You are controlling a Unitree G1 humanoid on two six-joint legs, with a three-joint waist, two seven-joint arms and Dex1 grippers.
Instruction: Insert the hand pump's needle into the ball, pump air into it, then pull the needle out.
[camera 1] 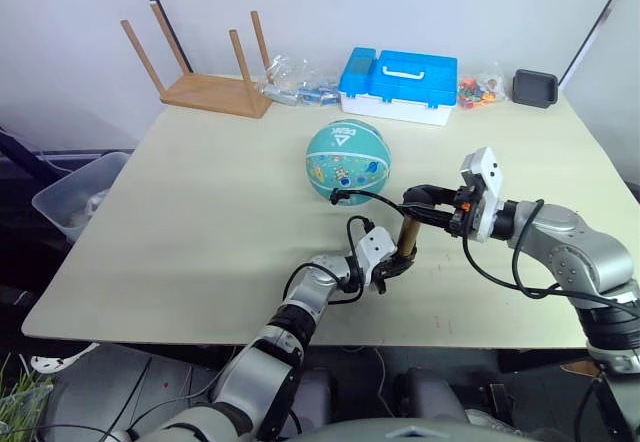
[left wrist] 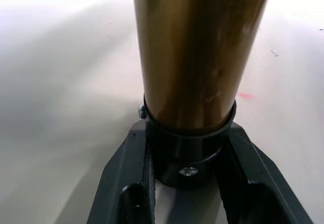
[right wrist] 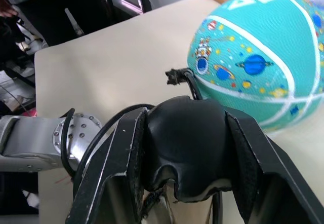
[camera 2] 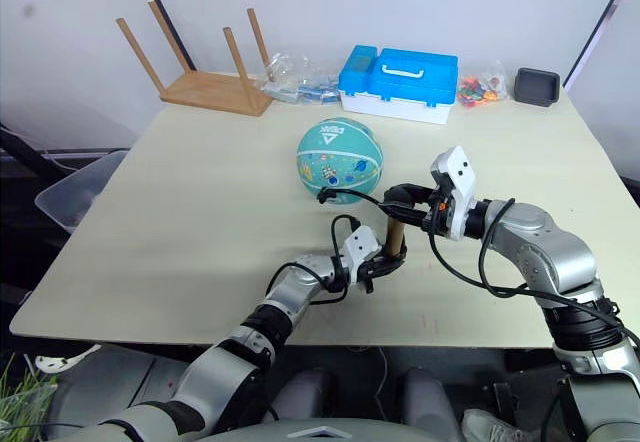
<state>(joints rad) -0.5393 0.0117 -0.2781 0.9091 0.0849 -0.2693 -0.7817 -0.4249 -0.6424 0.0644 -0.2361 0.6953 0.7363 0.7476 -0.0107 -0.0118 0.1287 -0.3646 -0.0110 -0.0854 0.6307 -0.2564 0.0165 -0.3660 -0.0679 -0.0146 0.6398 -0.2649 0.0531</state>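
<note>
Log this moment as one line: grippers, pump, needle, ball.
left gripper: shut on hand pump base | right gripper: shut on pump handle | hose tip beside ball, insertion unclear

The teal ball with cartoon prints (camera 1: 346,160) sat mid-bench (camera 1: 190,232), with the gold-barrelled hand pump (camera 1: 406,237) upright just in front of it, towards the right. Behind the ball, along the far edge, lay an upturned wooden stool (camera 1: 205,80) at left, a blue and white plastic case (camera 1: 398,84) in the middle and a small black tray (camera 1: 535,88) at right.

Lab-like room: bare table (camera 1: 200,222), blue toolbox (camera 1: 398,84), upturned stool (camera 1: 205,72).
</note>
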